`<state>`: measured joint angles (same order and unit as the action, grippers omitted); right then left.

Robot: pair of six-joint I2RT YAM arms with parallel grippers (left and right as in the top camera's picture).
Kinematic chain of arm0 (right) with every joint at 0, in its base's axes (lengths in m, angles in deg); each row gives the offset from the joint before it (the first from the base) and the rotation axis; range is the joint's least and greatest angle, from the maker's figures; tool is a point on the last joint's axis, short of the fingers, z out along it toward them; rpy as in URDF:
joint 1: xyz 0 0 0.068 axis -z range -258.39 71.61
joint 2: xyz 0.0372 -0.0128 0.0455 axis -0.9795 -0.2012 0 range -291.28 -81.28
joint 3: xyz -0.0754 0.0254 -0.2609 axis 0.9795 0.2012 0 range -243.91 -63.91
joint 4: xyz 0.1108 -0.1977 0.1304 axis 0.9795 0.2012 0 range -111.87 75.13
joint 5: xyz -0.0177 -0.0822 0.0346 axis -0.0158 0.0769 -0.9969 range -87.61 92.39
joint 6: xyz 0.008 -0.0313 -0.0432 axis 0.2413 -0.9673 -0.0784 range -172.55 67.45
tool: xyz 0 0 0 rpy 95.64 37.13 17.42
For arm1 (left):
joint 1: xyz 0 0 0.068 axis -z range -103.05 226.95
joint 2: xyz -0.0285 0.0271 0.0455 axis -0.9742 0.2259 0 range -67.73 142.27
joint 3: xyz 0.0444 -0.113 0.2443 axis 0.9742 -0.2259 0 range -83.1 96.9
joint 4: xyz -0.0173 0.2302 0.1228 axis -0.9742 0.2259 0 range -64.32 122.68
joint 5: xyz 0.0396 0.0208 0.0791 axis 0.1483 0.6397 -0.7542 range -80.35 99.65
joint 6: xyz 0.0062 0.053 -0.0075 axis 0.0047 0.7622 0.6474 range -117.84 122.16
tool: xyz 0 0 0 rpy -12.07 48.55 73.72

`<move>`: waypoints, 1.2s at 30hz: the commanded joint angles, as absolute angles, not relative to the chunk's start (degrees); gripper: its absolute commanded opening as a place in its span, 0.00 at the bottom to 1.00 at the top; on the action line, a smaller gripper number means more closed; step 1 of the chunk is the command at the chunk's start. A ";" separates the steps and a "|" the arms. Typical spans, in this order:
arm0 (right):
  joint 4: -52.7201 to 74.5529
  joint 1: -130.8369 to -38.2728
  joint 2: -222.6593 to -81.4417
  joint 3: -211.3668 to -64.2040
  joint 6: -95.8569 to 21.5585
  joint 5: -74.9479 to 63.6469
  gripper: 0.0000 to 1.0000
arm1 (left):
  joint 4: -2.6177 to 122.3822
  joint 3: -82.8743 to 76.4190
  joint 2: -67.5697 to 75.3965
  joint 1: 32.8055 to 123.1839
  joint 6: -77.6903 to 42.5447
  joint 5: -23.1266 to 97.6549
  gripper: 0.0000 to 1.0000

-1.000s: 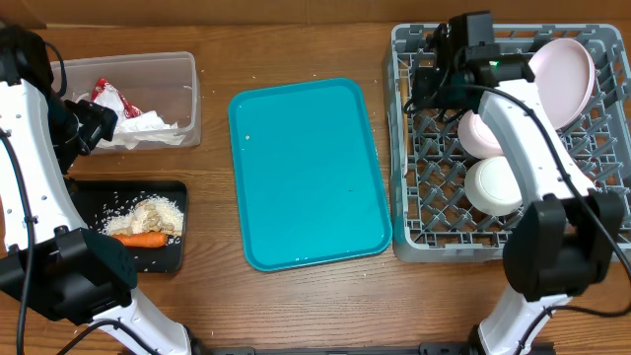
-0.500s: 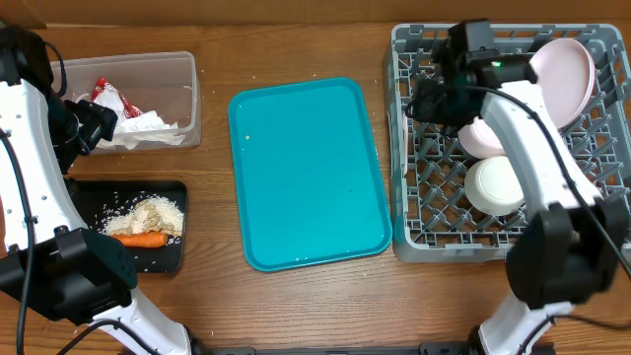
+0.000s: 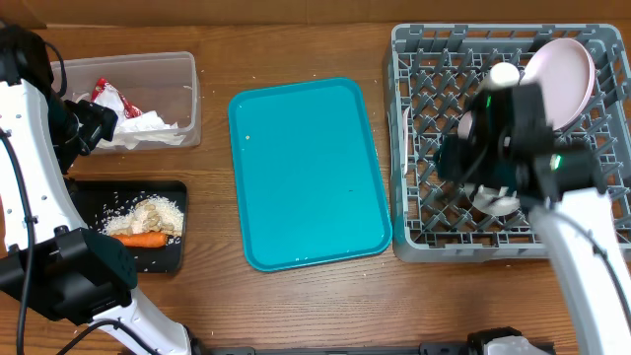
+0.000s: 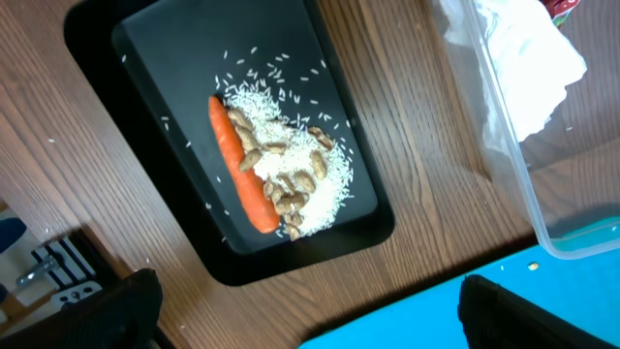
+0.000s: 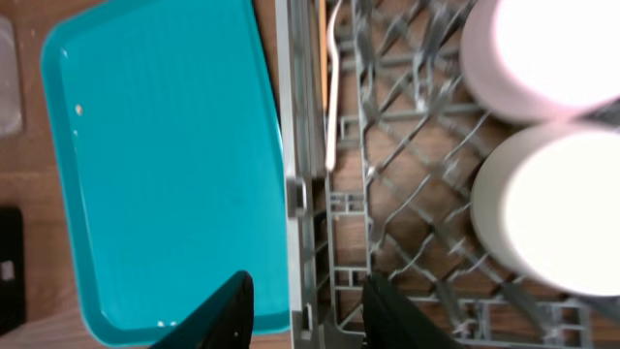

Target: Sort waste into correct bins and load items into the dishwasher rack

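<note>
Right claw (image 5: 310, 310), parted and empty, hovers over the dishwasher rack's (image 5: 298, 116) left edge near the pale fork (image 5: 331, 102).

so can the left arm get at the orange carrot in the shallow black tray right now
Probably yes. The left gripper hangs open close to the shallow black rectangular tray. The orange carrot lies uncovered along the edge of the beige-white crumbs, and nothing stands over it or in between.
</note>
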<state>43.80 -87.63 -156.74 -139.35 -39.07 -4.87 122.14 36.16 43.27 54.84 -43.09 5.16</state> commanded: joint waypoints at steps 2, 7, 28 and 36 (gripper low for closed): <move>38.25 -88.57 -145.64 -124.38 -35.36 -6.86 0.45 | 122.25 36.11 41.65 55.12 -43.05 5.20 1.00; 36.43 -88.57 -141.05 -117.45 -27.07 -6.91 1.00 | 122.25 36.11 41.65 55.12 -43.05 5.20 1.00; 36.33 -88.96 -141.77 -115.00 -21.43 -6.38 1.00 | 122.25 36.11 41.65 55.12 -43.05 5.20 1.00; 12.94 -88.94 -131.71 -99.26 -25.67 -10.16 1.00 | 122.25 36.11 41.65 55.12 -43.05 5.20 1.00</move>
<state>17.24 -88.63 -137.33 -104.38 -23.16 -7.93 122.12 36.16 43.27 54.84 -43.11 5.16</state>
